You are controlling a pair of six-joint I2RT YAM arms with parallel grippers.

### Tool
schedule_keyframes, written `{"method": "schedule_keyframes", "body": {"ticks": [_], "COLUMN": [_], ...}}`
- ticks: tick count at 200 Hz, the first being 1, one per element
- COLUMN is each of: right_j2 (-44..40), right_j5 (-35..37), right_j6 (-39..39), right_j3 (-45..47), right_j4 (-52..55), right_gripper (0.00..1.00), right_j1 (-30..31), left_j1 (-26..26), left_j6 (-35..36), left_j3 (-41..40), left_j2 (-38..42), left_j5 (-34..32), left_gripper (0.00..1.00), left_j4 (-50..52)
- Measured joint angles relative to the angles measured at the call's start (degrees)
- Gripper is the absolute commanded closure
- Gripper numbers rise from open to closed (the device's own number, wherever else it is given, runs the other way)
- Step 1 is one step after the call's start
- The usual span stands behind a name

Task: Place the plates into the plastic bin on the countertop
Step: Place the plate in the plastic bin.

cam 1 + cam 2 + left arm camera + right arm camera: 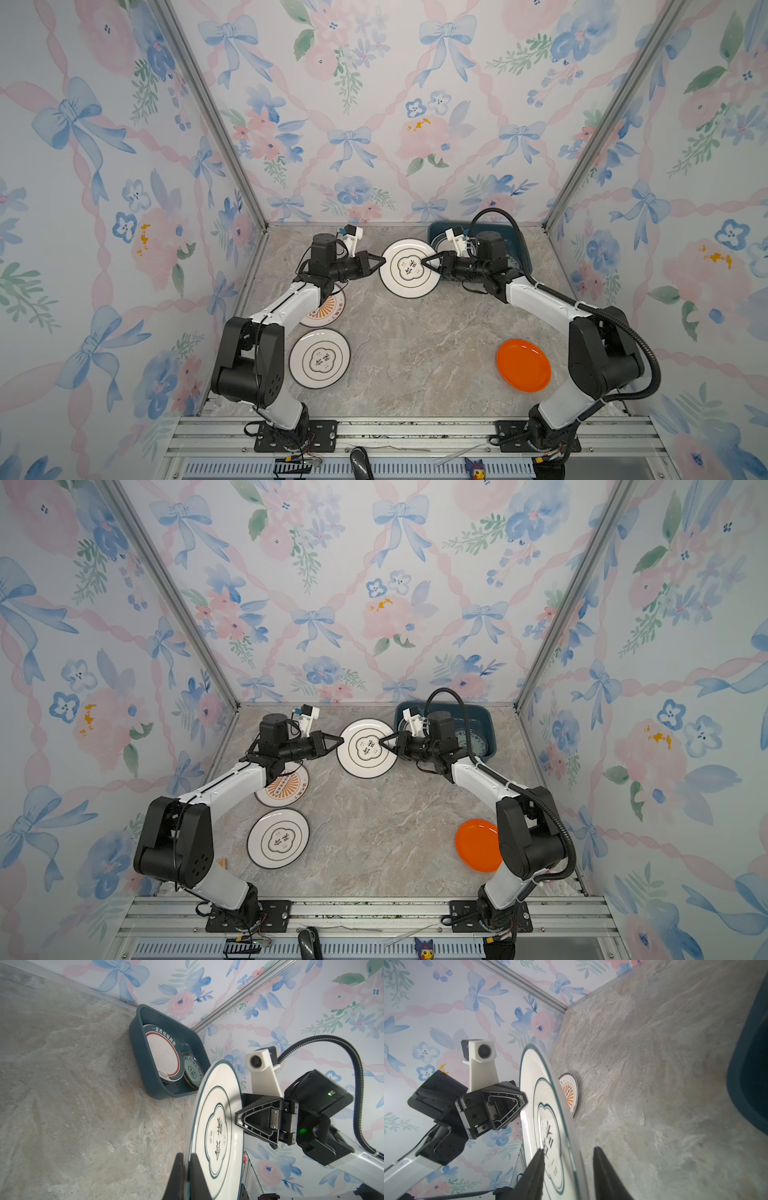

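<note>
In both top views the left gripper [380, 261] pinches the emblem plate [409, 286] by its rim, lifted near the table's [415, 353] back edge, beside the plastic bin [492, 731] in the back right corner. Left wrist: the jaws are clenched on that rim. Right wrist: the right gripper [569, 1148] straddles the opposite rim, jaws apart, unclamped.

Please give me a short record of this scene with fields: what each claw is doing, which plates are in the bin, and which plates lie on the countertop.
left claw: shut on one rim of the held emblem plate
right claw: open, jaws astride the opposite rim, a gap on the underside
held plate position: raised above the countertop, beside the plastic bin
in bin: teal-rimmed white plate, blue-green patterned plate
on countertop: sunburst plate, second emblem plate, orange plate
</note>
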State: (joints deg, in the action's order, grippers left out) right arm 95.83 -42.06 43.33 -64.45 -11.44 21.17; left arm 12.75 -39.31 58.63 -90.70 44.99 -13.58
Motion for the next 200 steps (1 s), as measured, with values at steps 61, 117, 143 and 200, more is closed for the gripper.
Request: {"method": "schedule_keyframes", "body": {"ticks": [61,117,143,200], "right_j2": [0.98,0.96,0.96,2.60], "right_j5": [-2.84,-0.31,2.32,8.11], "right_j6": [2.12,-1.55,-2.71,-2.84], "right_j3": [0.04,-1.79,-4.09,-10.38], "right_j4": [-2.45,5.44,10.64,14.95], "right_gripper": [1.00,1.00,1.00,1.00], "right_j1": [-0.20,-1.66,-5.57,-16.94], "left_j1": [0.24,1.09,1.18,-1.01], "left_j6": [-0.11,2.36,5.51,8.92], "left_j3": [0.83,1.36,1.81,-0.33], "left_j2": [-1.86,-1.86,-0.48,6.25], "left_j5": [-0.13,-2.05,-5.73,-17.49], "left_gripper": [0.88,0.44,0.14,0.02], "left_j4": [0.28,2.71,6.67,12.09]}}
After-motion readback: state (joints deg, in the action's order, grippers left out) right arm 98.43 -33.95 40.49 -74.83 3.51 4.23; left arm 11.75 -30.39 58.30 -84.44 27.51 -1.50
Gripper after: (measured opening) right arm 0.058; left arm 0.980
